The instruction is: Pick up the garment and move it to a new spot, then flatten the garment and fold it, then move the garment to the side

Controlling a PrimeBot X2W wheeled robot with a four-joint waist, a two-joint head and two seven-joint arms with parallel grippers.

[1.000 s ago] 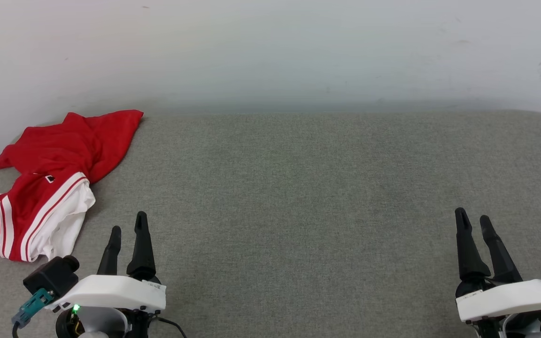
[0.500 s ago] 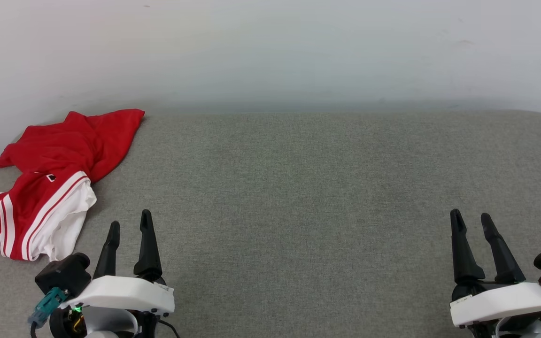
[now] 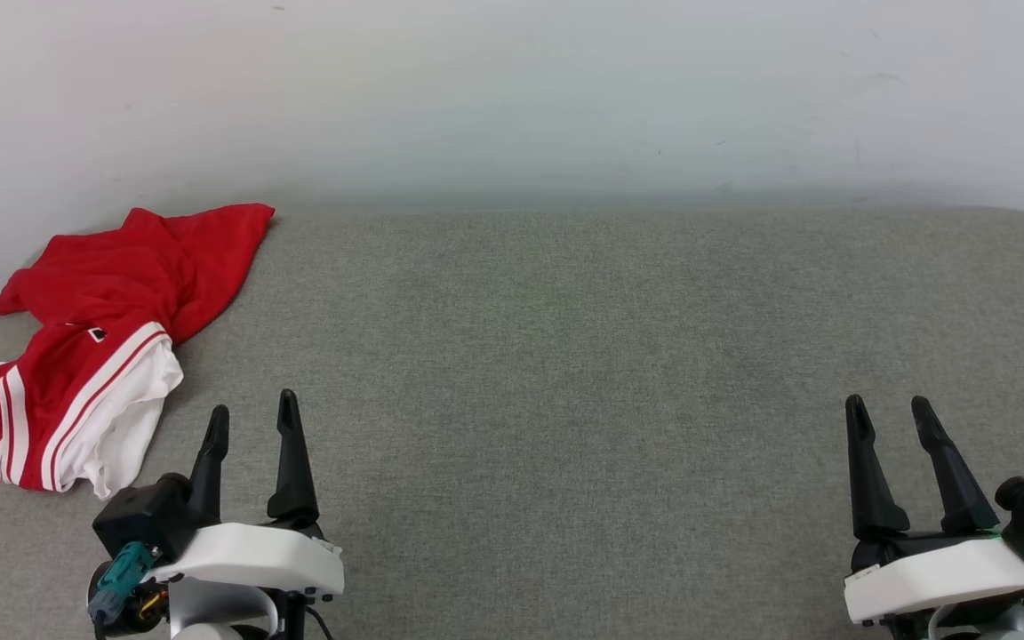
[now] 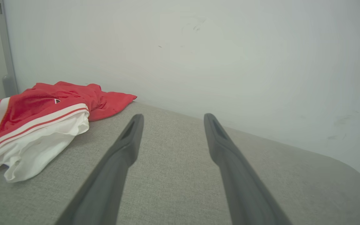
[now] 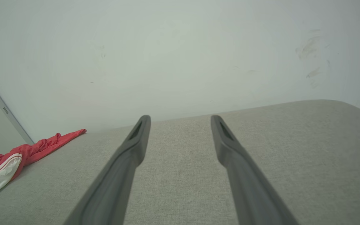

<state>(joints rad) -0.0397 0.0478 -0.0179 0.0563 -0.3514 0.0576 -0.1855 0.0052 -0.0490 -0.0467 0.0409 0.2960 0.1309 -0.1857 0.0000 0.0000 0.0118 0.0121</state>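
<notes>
The garment (image 3: 94,338) lies crumpled at the far left corner of the grey surface (image 3: 565,373), against the white wall (image 3: 512,89). The left gripper (image 3: 252,411) hovers near it and the right gripper (image 3: 888,407) well apart, both with fingers spread and holding nothing.

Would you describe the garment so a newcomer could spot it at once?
Find the grey table against the white wall. The garment lies crumpled at its far left corner. Unlike the dark left gripper nearby, it is red with white stripes.
</notes>
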